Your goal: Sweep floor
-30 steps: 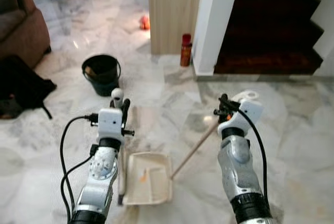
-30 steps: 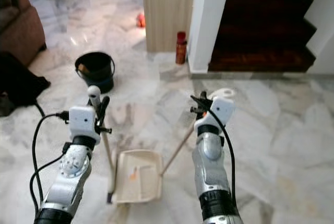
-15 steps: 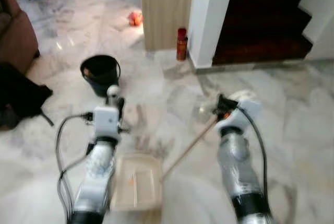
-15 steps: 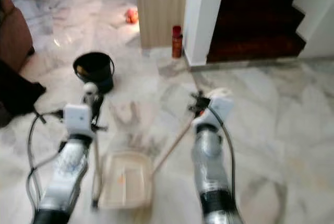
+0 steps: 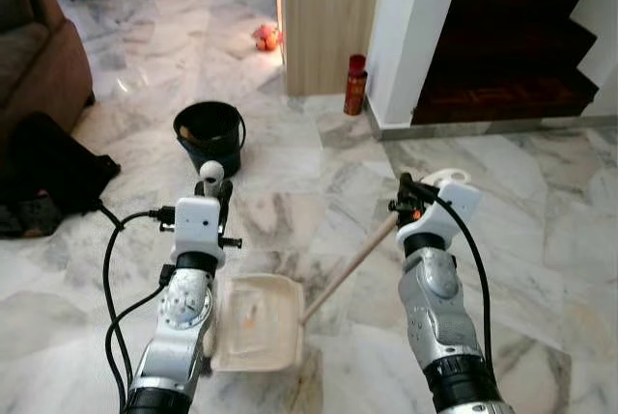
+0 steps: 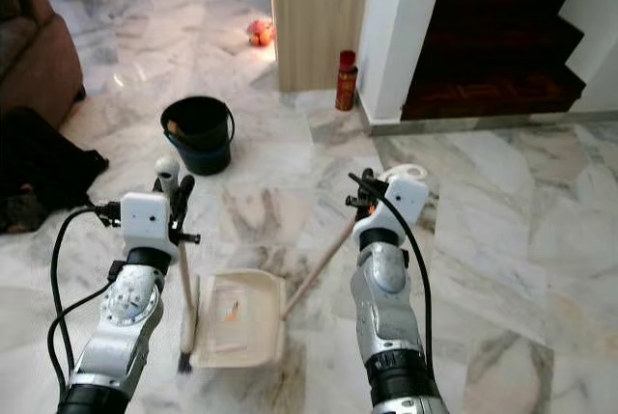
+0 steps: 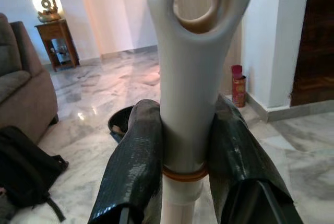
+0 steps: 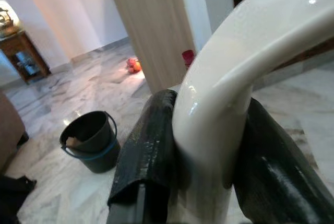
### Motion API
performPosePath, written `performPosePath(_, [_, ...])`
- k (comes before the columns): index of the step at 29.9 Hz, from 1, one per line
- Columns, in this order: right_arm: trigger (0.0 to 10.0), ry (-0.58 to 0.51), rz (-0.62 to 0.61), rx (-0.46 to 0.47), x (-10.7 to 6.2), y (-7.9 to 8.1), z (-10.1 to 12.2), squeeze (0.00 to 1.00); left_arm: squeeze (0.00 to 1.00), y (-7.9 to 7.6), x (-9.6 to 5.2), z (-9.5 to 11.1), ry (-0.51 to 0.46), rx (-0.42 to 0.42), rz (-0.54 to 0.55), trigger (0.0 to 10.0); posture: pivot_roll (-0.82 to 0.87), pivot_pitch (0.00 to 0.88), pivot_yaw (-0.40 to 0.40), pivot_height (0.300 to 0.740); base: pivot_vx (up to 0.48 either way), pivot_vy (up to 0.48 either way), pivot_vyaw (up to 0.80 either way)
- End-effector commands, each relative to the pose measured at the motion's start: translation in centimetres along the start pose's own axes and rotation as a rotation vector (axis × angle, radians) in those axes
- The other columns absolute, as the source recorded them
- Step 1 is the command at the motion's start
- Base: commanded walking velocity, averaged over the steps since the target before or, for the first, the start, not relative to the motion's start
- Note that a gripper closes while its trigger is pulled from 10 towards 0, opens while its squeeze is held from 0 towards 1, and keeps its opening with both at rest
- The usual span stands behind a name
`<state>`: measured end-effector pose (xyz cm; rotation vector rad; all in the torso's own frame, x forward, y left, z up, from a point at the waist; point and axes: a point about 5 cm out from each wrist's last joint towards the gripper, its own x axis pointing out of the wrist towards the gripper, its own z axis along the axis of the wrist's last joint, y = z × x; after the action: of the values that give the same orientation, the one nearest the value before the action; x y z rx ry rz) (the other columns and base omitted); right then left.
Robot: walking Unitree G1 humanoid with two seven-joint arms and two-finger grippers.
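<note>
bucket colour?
Black; the bucket stands on the marble floor, clearest in the right eye view.

A cream plastic dustpan [image 6: 238,318] is seen lying flat on the grey-veined marble floor [image 6: 502,231], a small orange scrap resting inside it. Its long wooden handle [image 6: 319,265] is angled upward to a white looped grip [image 8: 245,62], clamped by the right claw [image 6: 359,193]. A broom [image 6: 182,289] is held nearly upright just beside the pan, its white holed handle top [image 7: 195,51] clamped by the left claw [image 6: 172,192].
</note>
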<state>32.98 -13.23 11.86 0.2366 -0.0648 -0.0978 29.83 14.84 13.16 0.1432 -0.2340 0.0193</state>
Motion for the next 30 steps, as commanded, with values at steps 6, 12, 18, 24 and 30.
performPosePath(6, [10.0, -0.026, 0.019, 0.013, 0.11, 0.22, 0.68, 0.0, 0.0, -0.12, 0.39, 1.36, -0.052, -0.002, 0.002, 10.0, 0.13, 0.081, -0.002, 0.74, 0.234, 0.0, 0.0])
performPosePath(12, [10.0, -0.027, 0.044, 0.001, 0.06, 0.51, 0.69, 0.0, 0.0, -0.09, 0.38, 1.35, -0.049, -0.002, 0.005, 10.0, 0.13, 0.083, -0.003, 0.74, 0.332, 0.0, 0.0])
performPosePath(18, [10.0, -0.033, 0.061, 0.003, -0.01, 0.7, 0.77, 0.0, 0.0, -0.05, 0.33, 1.3, -0.043, 0.0, 0.007, 10.0, 0.13, 0.087, -0.003, 0.74, 0.363, 0.0, 0.67])
performPosePath(24, [10.0, -0.017, 0.088, 0.018, -0.06, 0.8, 0.54, 0.0, 0.0, -0.02, 0.32, 1.23, -0.037, 0.003, 0.008, 10.0, 0.13, 0.09, 0.0, 0.74, 0.363, 0.0, 0.0])
performPosePath(30, [10.0, -0.021, 0.101, 0.002, -0.14, 0.82, 0.56, 0.0, 0.0, 0.0, 0.33, 1.24, -0.035, 0.004, 0.007, 10.0, 0.13, 0.09, 0.001, 0.74, 0.364, 0.0, 0.0])
